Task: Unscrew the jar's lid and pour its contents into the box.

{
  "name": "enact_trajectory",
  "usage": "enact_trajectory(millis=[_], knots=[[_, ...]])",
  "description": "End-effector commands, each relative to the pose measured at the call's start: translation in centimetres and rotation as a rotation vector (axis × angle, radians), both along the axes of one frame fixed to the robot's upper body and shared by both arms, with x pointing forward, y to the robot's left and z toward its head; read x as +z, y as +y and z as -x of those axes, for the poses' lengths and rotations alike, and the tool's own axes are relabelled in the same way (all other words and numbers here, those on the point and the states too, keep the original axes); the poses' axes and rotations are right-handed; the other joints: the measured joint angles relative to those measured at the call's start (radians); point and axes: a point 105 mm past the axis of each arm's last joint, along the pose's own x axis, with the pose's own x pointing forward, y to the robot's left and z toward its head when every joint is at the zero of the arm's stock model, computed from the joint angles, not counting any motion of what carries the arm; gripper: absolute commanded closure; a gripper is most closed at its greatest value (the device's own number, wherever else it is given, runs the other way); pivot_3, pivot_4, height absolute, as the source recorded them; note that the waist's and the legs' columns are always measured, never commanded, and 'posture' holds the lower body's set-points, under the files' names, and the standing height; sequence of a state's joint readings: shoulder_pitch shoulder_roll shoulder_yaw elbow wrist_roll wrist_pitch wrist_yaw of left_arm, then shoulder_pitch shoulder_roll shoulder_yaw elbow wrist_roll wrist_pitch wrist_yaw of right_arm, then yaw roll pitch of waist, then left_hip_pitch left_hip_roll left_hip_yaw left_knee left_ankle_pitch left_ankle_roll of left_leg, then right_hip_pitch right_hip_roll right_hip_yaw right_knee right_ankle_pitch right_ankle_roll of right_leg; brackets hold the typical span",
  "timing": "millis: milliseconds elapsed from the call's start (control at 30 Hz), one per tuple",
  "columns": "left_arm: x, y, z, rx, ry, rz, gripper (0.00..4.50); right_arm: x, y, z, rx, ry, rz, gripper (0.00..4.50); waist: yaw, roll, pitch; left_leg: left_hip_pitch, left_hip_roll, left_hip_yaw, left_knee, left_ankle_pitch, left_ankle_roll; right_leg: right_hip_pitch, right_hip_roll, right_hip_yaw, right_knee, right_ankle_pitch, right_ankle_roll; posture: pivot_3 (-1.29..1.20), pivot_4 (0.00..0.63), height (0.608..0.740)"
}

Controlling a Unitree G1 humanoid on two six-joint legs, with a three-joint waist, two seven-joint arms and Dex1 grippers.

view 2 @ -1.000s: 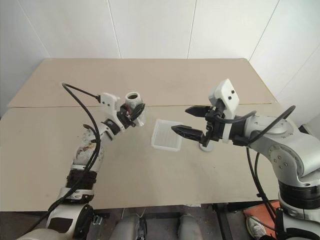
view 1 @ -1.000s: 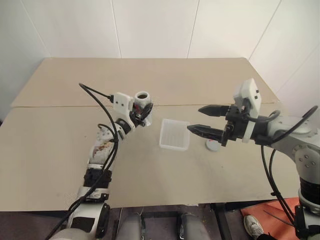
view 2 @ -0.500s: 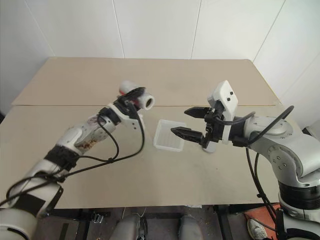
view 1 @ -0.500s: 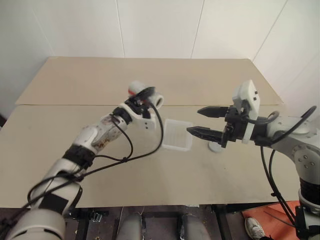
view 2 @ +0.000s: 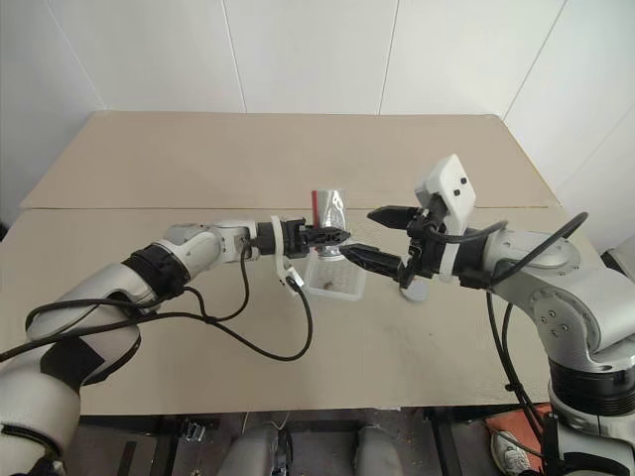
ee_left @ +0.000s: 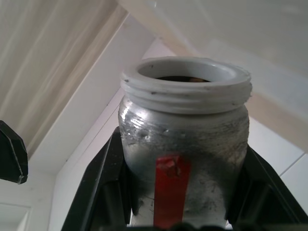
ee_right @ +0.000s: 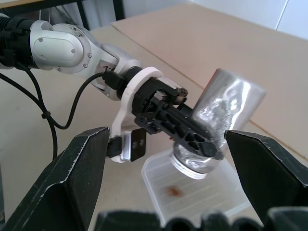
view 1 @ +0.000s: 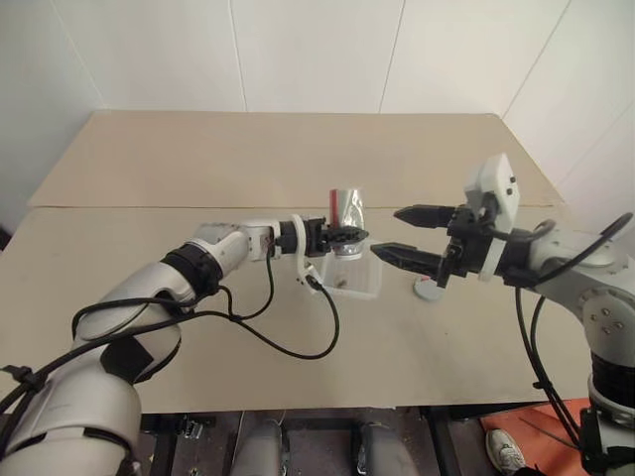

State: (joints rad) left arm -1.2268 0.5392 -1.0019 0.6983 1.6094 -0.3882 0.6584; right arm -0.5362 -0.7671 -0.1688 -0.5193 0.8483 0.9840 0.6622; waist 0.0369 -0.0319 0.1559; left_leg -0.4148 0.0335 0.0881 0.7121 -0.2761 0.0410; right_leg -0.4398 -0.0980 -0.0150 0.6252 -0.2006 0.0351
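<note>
- The jar [view 1: 345, 210] sits at frame centre in the left eye view, above the upper left part of the box [view 1: 363, 283]
- The jar is inverted and tilted: its closed base points up and its open mouth points down toward the box
- The red mark on the jar wall shows along its left edge in the left eye view
- The left gripper [view 1: 349, 237] is clenched on the jar, with 1 black finger on each side of the silvery wall in the left wrist view
- In the left wrist view the threaded white neck of the jar carries no cap; the dark opening shows a faint brownish patch whose nature cannot be determined
- The box rests flat on the tan table [view 1: 298, 159], just below centre of the frame
- The contents [ee_right: 173, 191] lie as 1 small brownish-orange bit on the box floor, near its left wall in the eye views
- The right gripper [view 1: 385, 232] hangs at centre right of the frame, its 2 fingers spread wide and grasping nothing
- The tips of the right gripper point left toward the jar, near it but apart from it
- The lid [view 1: 426, 289] lies flat on the table just right of the box, partly hidden under the right gripper
</note>
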Motion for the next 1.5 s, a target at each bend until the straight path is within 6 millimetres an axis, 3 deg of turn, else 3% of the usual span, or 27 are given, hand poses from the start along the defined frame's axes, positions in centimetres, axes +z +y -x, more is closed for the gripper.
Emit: enact_trajectory(millis=[33,200,333,533,667,800,967,1200,1433,1500], knots=[[2.4,-0.2,-0.5,0.009,-0.057,0.054,2.51,1.3,0.0,0.7,0.007,-0.071,-0.03,0.03,0.0,0.0,0.0,0.0,0.0,0.0,0.0,0.0,0.0,0.0,0.0,0.0,0.0,0.0,0.0,0.0,0.15,0.74],[3.3,0.2,-0.5,0.049,0.039,0.156,2.51,1.3,0.0,0.6,0.006,-0.069,-0.03,0.03,0.0,0.0,0.0,0.0,0.0,0.0,0.0,0.0,0.0,0.0,0.0,0.0,0.0,0.0,0.0,0.0,0.15,0.74],[4.8,2.0,-1.2,0.134,0.223,0.39,2.51,1.3,-0.1,0.5,0.003,-0.065,-0.032,0.03,-0.004,0.0,0.0,0.0,0.001,0.0,0.0,0.0,0.0,0.0,0.0,0.0,0.0,0.0,0.0,0.0,0.15,0.74],[6.6,7.3,-3.4,0.368,0.834,1.08,2.51,0.8,-0.4,0.2,-0.005,-0.053,-0.039,0.03,-0.022,0.0,0.0,0.0,0.001,-0.001,0.001,0.0,-0.001,0.0,0.0,0.0,0.001,0.0,0.0,0.0,0.15,0.74],[4.5,10.1,-3.6,0.417,1.468,1.463,2.51,0.6,-0.3,0.1,-0.002,-0.049,-0.052,0.03,-0.027,0.0,0.0,0.0,0.001,-0.002,0.002,0.001,-0.001,0.001,0.0,0.0,0.001,0.0,0.0,0.0,0.15,0.74],[2.0,12.2,-2.5,0.311,1.846,1.695,2.51,0.6,-0.2,0.1,0.004,-0.045,-0.064,0.03,-0.033,0.0,0.0,0.001,0.001,-0.004,0.002,0.001,-0.001,0.001,0.001,0.001,0.002,0.0,0.0,0.0,0.15,0.74],[-1.7,13.4,-2.0,0.285,1.906,1.792,2.51,0.7,-0.2,0.1,0.011,-0.043,-0.065,0.03,-0.031,0.0,0.0,0.005,0.001,-0.007,0.002,0.001,-0.001,0.003,0.001,0.002,0.002,0.0,0.0,0.0,0.15,0.74],[-4.3,12.7,-1.3,0.285,1.92,1.768,2.51,0.7,-0.2,0.7,0.044,-0.034,-0.055,0.03,-0.023,0.0,0.0,0.007,0.0,-0.007,0.002,0.0,0.0,0.007,0.001,0.002,0.0,0.0,0.0,0.0,0.15,0.74],[-4.9,14.1,1.2,0.334,1.9,1.739,0.39,0.2,-0.4,1.0,0.052,-0.01,-0.039,0.0,-0.03,0.0,0.0,0.009,0.001,-0.008,0.001,0.0,0.0,0.008,0.001,0.002,0.0,0.0,0.0,0.0,0.15,0.74],[-4.9,14.7,2.6,0.359,1.893,1.722,0.39,-0.1,-0.7,1.0,0.048,0.0,-0.032,0.0,-0.032,0.0,0.0,0.009,0.001,-0.009,0.0,0.0,0.0,0.007,0.001,0.003,0.001,0.0,0.0,0.0,0.15,0.74]])
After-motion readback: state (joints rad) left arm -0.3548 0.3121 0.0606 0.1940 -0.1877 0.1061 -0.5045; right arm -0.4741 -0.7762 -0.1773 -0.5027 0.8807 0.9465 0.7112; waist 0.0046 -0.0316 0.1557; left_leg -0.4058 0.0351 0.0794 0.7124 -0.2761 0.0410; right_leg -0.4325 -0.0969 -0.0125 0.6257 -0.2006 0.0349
